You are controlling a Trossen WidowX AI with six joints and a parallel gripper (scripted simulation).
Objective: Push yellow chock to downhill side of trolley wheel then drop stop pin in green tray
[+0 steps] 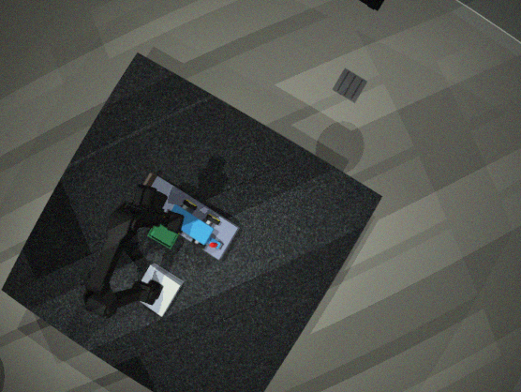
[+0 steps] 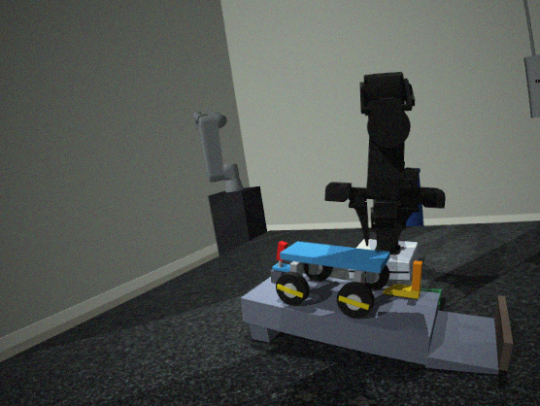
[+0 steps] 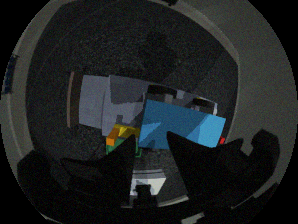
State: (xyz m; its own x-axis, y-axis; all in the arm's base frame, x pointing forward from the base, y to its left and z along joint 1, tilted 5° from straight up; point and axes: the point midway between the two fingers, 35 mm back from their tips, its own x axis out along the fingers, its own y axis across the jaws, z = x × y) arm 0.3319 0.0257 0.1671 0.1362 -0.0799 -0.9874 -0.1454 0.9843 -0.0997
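Observation:
The blue trolley (image 1: 199, 230) (image 2: 335, 254) (image 3: 170, 120) stands on the grey ramp (image 2: 291, 316) (image 3: 125, 92). The red-headed stop pin (image 1: 214, 245) (image 2: 282, 251) (image 3: 222, 141) is upright at its uphill end. The yellow chock (image 2: 402, 291) (image 3: 129, 130) with its orange handle (image 2: 417, 277) (image 3: 110, 138) stands on the ramp by the downhill wheel on the arm's side; whether they touch is unclear. My gripper (image 2: 382, 248) (image 3: 151, 136) is partly open and empty, above the trolley's downhill edge. The green tray (image 1: 162, 236) (image 2: 440, 292) lies beside the ramp, partly hidden in the exterior view.
A white box (image 1: 171, 291) (image 2: 408, 268) (image 3: 156, 185) stands on the arm's side, beyond the tray. A brown end board (image 1: 149, 179) (image 2: 505, 335) (image 3: 74, 100) closes the ramp's low end. The arm's shadow crosses the ramp.

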